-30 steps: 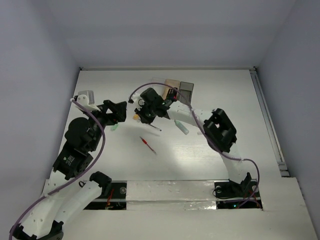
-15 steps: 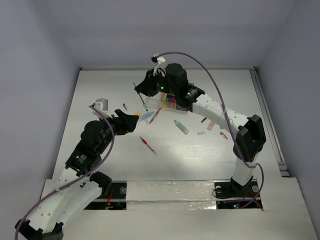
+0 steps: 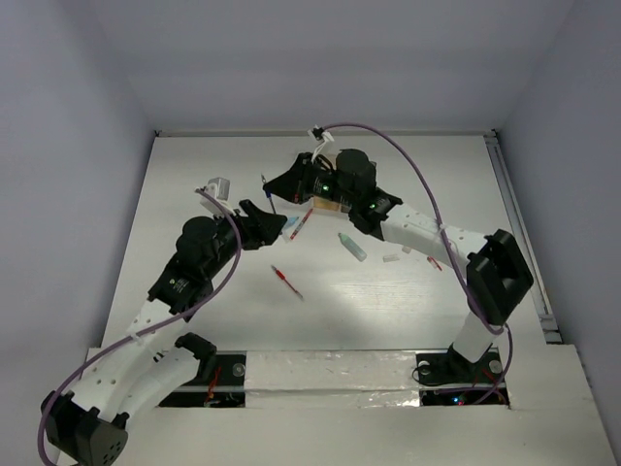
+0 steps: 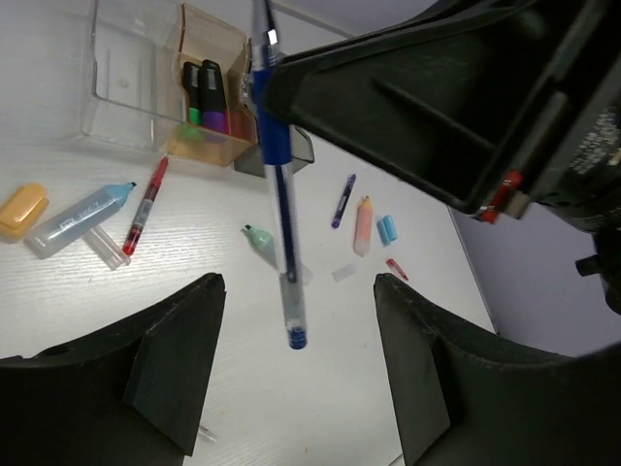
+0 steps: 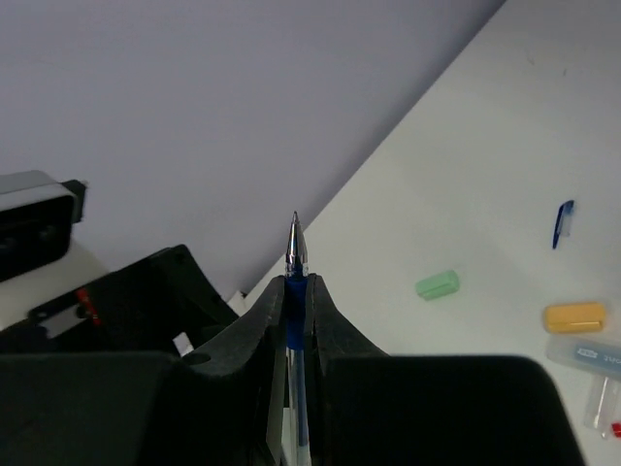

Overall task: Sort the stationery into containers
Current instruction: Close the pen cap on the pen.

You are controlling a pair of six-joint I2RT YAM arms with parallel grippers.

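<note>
A: Start with the right gripper (image 5: pixel 296 283) — how wide is it?
B: Barely a slit. Both fingers are pinched on the barrel of a blue pen (image 4: pixel 277 165), and the pen's metal tip pokes out past the fingertips in the right wrist view.
A: Where is that pen, taking the tan-orange box (image 4: pixel 231 73) as the mark?
B: In the air, just left of the box in the top view. It touches nothing but those fingers. Its clear barrel hangs down, blue end lowest.
A: And the left gripper (image 4: pixel 298 291)?
B: Jaws well apart, holding nothing. The pen's lower end hangs in line with the gap — neither finger touches it.
A: Arm poses?
B: The right arm (image 3: pixel 417 225) rises from its base and elbows out far right of the box. Its forearm then sweeps across above the box, hiding most of it from overhead. The left arm (image 3: pixel 184 272) stretches diagonally up from the near-left corner, its wrist left of the box and its gripper pointed at the pen.
A: The rest of the stationery?
B: Green and purple markers (image 4: pixel 212 92) stand inside the box, with a clear box (image 4: pixel 121 58) against one side and a dark grey box (image 4: pixel 301 150) at the other. On the table (image 3: pixel 388 301), near-left of the box, lie an orange piece (image 4: pixel 21 209), a light-blue-capped marker (image 4: pixel 82 216) and a red pen (image 4: pixel 146 204).
</note>
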